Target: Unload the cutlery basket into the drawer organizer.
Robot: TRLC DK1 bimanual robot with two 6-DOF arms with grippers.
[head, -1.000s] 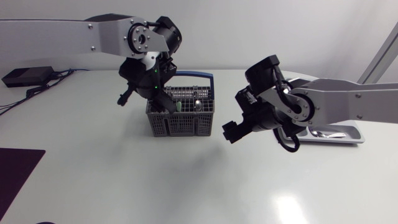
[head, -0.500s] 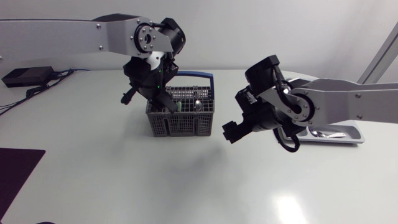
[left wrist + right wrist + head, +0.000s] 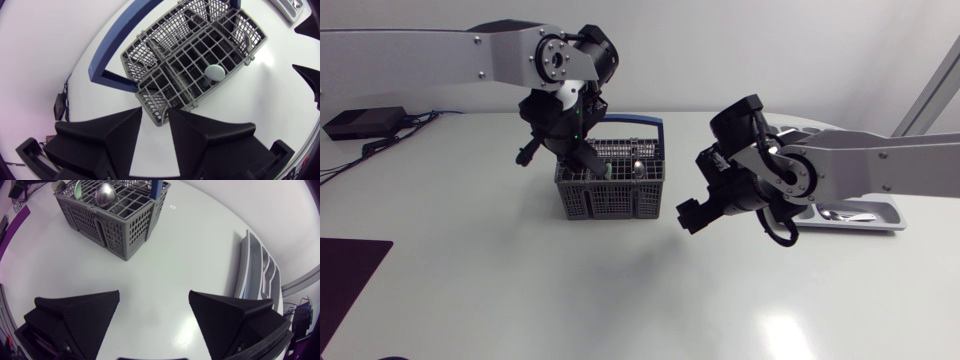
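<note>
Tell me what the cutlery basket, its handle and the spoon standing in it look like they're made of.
Cutlery basket: matte grey open lattice with thin moulded ribs, most likely plastic.
Handle: smooth blue band with an even, dull surface, probably plastic too.
Spoon: a rounded bowl with a bright, mirror-like shine, so metal, likely polished stainless steel.

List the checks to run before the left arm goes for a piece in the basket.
1. left jaws open and empty: ok.
2. left jaws over the basket: ok, above one corner.
3. left jaws lined up on the spoon: not ok, it stands ahead of them.
4. right jaws clear of the basket: ok, open and apart from it.
5. organizer has a free slot: cannot tell.
</note>
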